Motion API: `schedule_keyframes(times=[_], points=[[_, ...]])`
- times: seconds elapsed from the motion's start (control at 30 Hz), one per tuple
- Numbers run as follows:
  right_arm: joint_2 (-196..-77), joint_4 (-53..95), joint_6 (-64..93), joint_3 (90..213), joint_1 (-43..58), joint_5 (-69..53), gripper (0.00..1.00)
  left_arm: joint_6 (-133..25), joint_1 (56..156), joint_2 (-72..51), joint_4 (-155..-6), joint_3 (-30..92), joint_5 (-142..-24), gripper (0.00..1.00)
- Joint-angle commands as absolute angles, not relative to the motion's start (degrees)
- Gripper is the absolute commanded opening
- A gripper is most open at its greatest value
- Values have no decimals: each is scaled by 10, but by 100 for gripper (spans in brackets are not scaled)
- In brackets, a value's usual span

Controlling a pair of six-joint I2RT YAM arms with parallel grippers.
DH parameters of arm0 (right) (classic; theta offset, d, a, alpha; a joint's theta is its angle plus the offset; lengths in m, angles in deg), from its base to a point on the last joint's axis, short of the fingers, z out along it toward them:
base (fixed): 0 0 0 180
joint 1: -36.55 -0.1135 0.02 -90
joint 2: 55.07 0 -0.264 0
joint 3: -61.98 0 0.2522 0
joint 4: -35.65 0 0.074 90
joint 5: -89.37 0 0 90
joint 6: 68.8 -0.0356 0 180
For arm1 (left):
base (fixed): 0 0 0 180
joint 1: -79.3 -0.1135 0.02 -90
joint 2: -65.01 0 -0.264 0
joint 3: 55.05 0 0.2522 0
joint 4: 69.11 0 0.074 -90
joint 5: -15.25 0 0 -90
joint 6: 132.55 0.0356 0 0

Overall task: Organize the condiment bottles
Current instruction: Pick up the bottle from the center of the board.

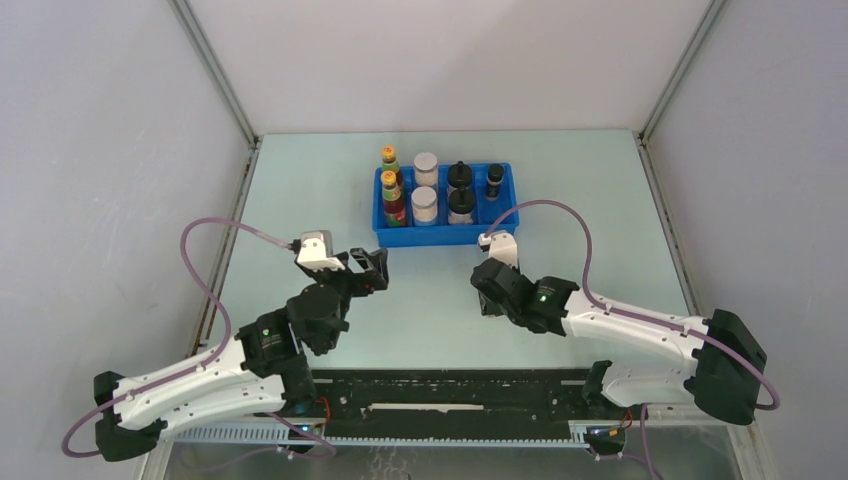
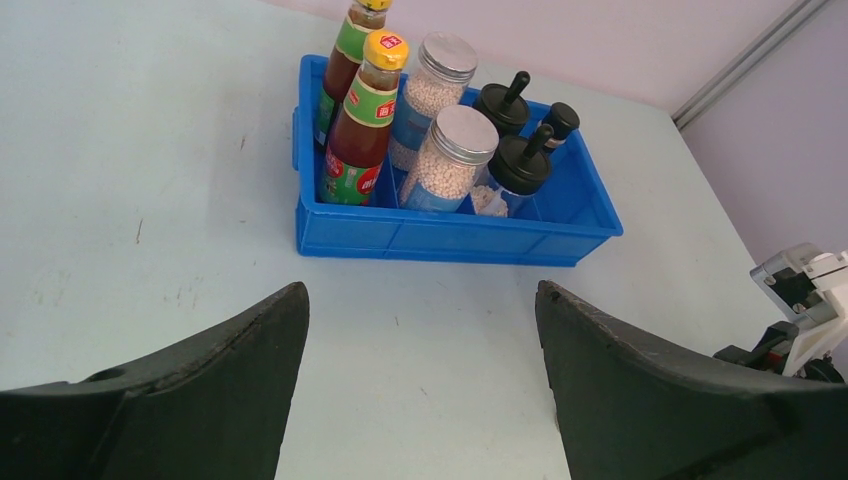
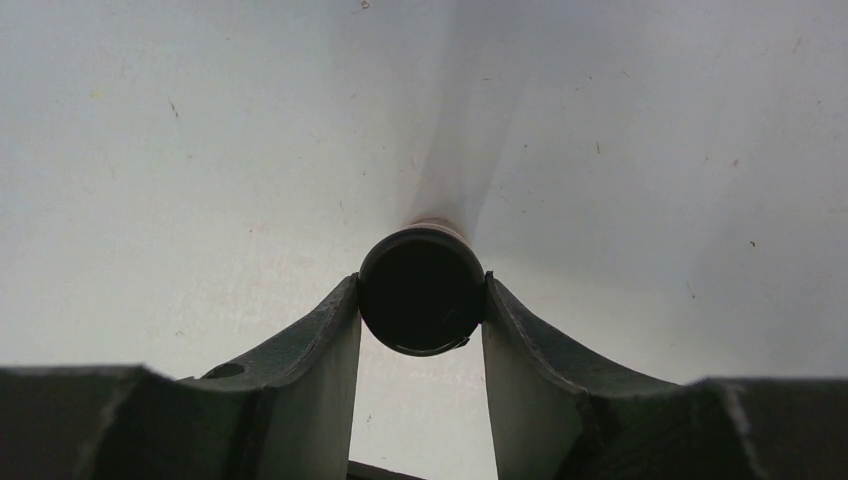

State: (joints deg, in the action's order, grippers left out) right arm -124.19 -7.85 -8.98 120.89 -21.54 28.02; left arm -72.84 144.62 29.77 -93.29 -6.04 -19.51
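Gripping a vial [image 3: 421,292] (round black cap), the right pincer [image 3: 420,288] looks matte.

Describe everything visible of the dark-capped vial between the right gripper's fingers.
The vial shows almost only its round black cap, seen from straight above, with a sliver of brownish body at its far edge. The cap looks like smooth plastic. The right gripper holds it, fingers against two opposite sides. It seems upright over the pale table; whether it rests there cannot be told.
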Motion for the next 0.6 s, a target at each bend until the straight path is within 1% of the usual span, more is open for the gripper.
schedule_keyframes(times=[0.0,0.03,0.07,0.37,0.57], points=[[-1225,-68,-97,1204,-212,285,5,-741,1450,297,-929,-69,-188,88],[-1221,-69,-95,1205,-212,285,1,-741,1450,297,-929,-69,-187,88],[-1217,-69,-96,1205,-211,285,0,-741,1451,297,-929,-69,-188,88],[-1208,-98,-76,1270,-199,288,0,-739,1452,297,-929,-67,-186,88],[-1213,-107,-55,1334,-159,261,0,-737,1452,300,-930,-66,-184,88]])
